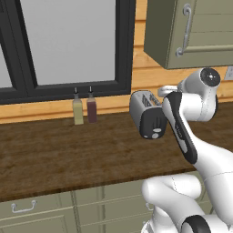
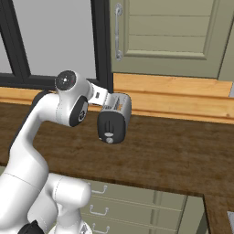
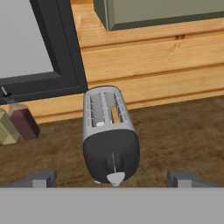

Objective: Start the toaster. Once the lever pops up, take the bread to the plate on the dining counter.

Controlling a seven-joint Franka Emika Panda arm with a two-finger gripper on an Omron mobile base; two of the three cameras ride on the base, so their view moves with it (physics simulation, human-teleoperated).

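The silver-grey toaster (image 3: 109, 135) stands on the dark wood worktop (image 3: 183, 131), its dark end panel and pale knob facing me. A light-brown edge of the bread (image 3: 114, 114) shows down in its right slot. My gripper (image 3: 111, 179) hovers just in front of the end panel. It is open, with its fingertips (image 3: 41, 178) spread wider than the toaster and nothing between them. From the base cameras the toaster (image 1: 146, 113) (image 2: 114, 119) sits right beyond my arm's wrist. The plate and the dining counter are out of view.
Two slim bottles (image 1: 78, 109) (image 1: 92, 107) stand against the wall to the toaster's left, under a dark-framed window (image 1: 68, 41). A pale green wall cabinet (image 1: 191, 32) hangs above the toaster. Drawer fronts (image 2: 137, 205) run below the worktop's front edge.
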